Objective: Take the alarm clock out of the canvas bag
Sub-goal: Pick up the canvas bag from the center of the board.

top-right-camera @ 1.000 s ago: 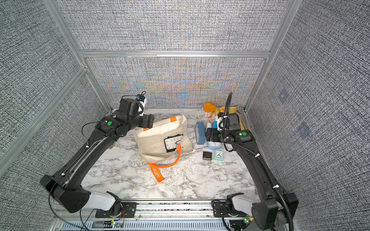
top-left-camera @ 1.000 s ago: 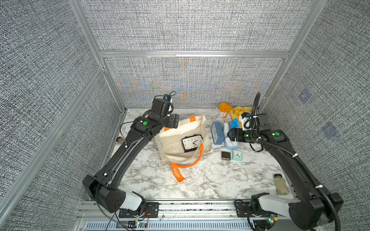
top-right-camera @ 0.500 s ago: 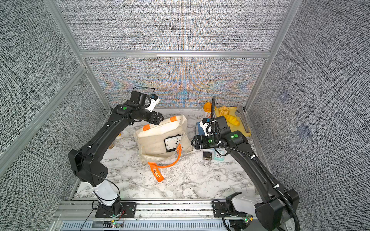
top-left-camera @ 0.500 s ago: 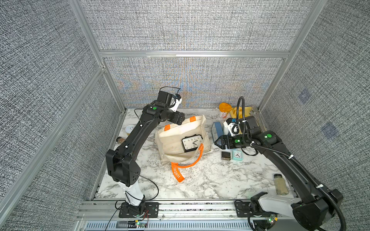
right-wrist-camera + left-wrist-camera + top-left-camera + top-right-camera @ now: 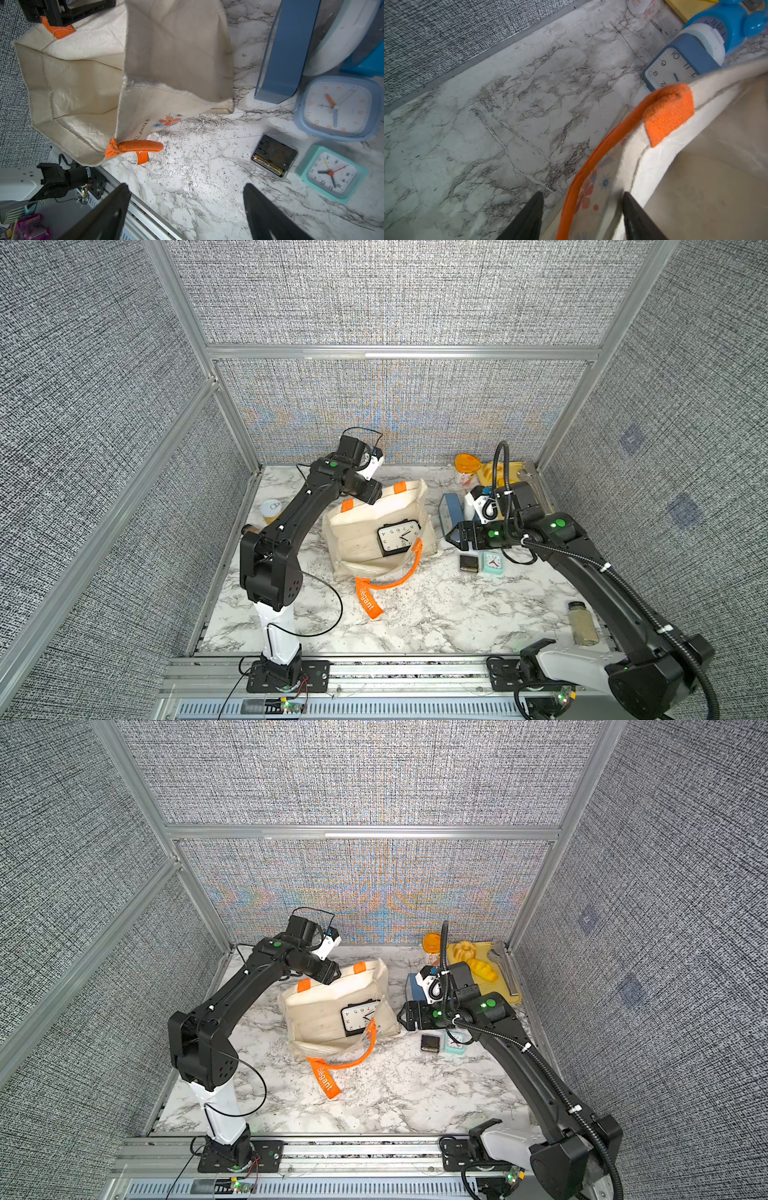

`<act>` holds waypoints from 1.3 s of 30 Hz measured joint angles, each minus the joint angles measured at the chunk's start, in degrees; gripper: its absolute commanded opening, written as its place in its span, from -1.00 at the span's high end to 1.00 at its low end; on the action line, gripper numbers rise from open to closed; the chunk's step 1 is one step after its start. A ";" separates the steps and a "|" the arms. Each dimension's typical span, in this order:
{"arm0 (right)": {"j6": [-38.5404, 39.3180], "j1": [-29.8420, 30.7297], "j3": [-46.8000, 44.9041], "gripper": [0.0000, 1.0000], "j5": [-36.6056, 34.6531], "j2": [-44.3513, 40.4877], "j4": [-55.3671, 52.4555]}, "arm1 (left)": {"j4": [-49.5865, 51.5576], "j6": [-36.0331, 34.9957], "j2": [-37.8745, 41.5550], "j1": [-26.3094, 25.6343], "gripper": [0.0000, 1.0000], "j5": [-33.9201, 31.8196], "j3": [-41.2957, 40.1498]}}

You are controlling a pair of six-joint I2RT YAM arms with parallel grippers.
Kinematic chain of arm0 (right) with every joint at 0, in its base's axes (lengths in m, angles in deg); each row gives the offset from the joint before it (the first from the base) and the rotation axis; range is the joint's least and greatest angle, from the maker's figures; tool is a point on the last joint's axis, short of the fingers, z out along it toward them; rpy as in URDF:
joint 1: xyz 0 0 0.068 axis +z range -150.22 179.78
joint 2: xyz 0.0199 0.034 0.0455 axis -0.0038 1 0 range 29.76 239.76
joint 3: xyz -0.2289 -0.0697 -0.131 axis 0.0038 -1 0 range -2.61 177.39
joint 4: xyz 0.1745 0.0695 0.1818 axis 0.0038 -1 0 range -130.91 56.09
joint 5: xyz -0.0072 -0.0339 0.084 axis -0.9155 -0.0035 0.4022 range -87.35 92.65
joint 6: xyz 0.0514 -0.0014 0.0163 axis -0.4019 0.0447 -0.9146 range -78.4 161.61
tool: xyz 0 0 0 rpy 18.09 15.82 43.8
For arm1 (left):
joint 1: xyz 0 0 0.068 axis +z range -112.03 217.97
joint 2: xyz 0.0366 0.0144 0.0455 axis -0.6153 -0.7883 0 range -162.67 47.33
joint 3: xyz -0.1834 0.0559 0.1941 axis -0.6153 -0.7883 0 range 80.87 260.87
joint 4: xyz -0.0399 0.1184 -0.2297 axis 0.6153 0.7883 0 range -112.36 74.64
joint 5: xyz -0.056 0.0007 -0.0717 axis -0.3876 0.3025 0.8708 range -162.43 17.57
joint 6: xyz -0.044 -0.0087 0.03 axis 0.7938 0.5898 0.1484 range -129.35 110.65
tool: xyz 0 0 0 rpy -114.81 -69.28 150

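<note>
The canvas bag [image 5: 365, 531] slumps near the back edge of the worktop [image 5: 436, 614], mouth gaping upward, with the alarm clock [image 5: 398, 538] lying face-up inside. The left gripper [image 5: 581, 199] straddles the bag's back rim and orange handle [image 5: 600, 153], jaws apart and not yet pinching (probably there to anchor the bag). The right gripper [image 5: 186, 185] hovers beside the bag's right side, spread and empty, seemingly poised to reach for the clock.
</note>
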 measured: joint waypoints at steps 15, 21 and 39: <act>-1.44 1.44 8.28 -0.75 -2.05 2.54 -0.87 | 3.65 1.95 2.56 -0.17 1.00 1.31 1.03; -4.17 8.22 17.11 -0.66 -3.56 5.88 -0.31 | 1.36 5.44 10.78 -2.10 1.00 -1.03 -3.98; -25.49 26.86 11.06 -0.63 -17.68 18.73 15.98 | -11.32 13.40 27.02 -6.62 1.00 -2.99 -23.98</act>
